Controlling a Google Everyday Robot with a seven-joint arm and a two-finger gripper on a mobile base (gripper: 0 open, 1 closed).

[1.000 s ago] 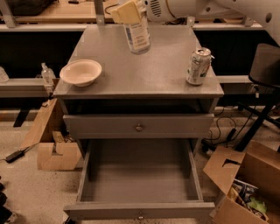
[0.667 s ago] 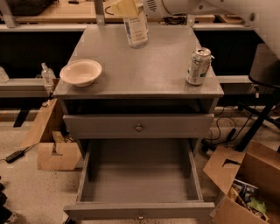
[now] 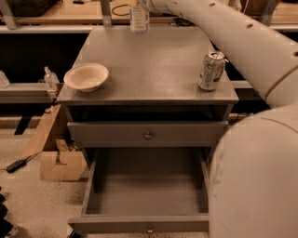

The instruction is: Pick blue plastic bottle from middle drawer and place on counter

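Grey counter [image 3: 153, 65], blue plastic bottle [image 3: 139, 19] at far edge; gripper [image 3: 145, 3] above it, grip cannot tell

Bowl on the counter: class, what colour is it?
Cream bowl, camera view. The gripper is at the top edge, by the blue plastic bottle.

Counter [image 3: 153, 65]: matt grey, smooth.
Middle drawer [image 3: 146, 195], lower centre: the same matt grey on floor and walls.
Blue plastic bottle [image 3: 139, 19], top centre: clear plastic, pale label.
Gripper [image 3: 142, 3], top edge just above the bottle: mostly cut off, finish not tellable.
Arm [image 3: 242, 42], right: smooth off-white shell, dull sheen.
Can [image 3: 212, 70]: glossy metal.
Bowl [image 3: 86, 76]: smooth cream, slight gloss.
Drawer knob [image 3: 148, 136]: brassy metal.
Bench [image 3: 60, 11], top: light wood.
Box [image 3: 60, 162], left: raw cardboard.
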